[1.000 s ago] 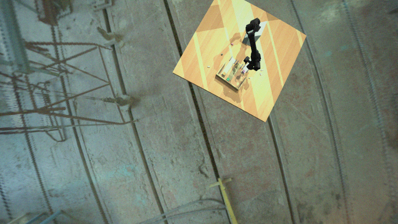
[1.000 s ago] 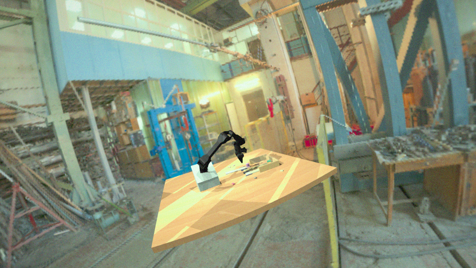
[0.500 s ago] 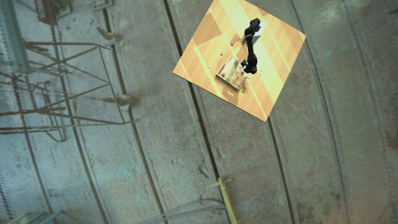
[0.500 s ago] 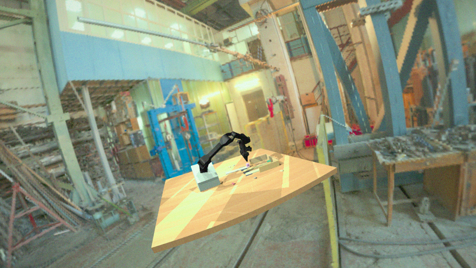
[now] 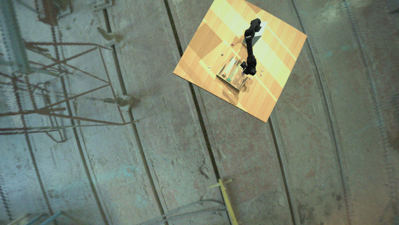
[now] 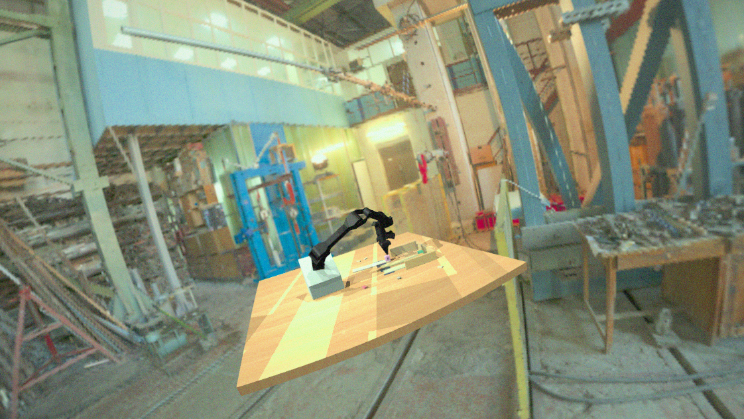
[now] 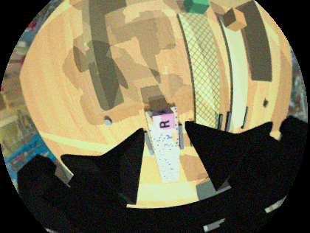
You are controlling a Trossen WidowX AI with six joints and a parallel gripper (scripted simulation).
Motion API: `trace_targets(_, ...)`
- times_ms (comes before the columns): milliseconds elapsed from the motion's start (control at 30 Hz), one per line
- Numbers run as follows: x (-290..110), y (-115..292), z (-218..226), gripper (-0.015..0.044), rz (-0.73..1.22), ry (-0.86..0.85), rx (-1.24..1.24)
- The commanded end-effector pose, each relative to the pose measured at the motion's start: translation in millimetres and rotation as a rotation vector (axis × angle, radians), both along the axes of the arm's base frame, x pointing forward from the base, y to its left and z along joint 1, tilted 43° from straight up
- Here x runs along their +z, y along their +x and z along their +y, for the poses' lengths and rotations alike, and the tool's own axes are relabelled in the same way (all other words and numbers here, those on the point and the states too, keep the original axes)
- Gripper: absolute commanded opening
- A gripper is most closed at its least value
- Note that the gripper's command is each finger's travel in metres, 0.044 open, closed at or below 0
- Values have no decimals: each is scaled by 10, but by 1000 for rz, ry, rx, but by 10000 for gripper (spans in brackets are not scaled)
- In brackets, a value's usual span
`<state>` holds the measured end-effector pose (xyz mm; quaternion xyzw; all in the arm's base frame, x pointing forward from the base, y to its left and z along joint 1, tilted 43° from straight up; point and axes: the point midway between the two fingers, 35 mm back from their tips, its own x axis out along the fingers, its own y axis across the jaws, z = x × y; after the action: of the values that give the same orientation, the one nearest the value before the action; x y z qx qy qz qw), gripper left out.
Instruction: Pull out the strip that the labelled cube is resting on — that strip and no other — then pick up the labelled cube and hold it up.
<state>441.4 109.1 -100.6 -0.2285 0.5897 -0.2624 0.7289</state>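
Note:
The pink-purple cube (image 7: 169,116) (image 6: 387,258) marked R is at the far end of the blue-speckled white strip (image 7: 166,162) (image 6: 368,266). The strip runs back towards the arm's base. My gripper (image 7: 164,127) (image 6: 386,254) is partly open above the strip, pointing down, with one fingertip either side of the cube's near part and gaps showing in the wrist view. The cross-hatched strip (image 7: 204,74) has a green cube (image 7: 195,6) (image 5: 228,79) at its far end. The plain pale strip (image 7: 239,74) (image 5: 230,67) has an orange cube (image 7: 235,19) (image 5: 224,74). The arm hides much in the top view.
Low olive walls (image 7: 100,70) (image 7: 258,48) flank the strips. Thin grey guides (image 7: 148,141) (image 7: 181,136) stand beside the speckled strip. Small bits (image 7: 108,122) (image 5: 209,66) (image 5: 222,54) lie on the wooden table (image 6: 322,327). The arm's pale base block (image 6: 327,285) stands behind.

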Motion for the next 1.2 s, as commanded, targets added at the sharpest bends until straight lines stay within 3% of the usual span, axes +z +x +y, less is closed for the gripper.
trace_targets(0, -96, -9, -86, 250, 12, -11, -1)
trace_targets(900, -297, 29, -286, 250, 12, -13, -1)
trace_targets(1033, -277, 39, -267, 145, 7, -6, -3)
trace_targets(1167, -277, 39, -267, 118, 7, -6, -3)
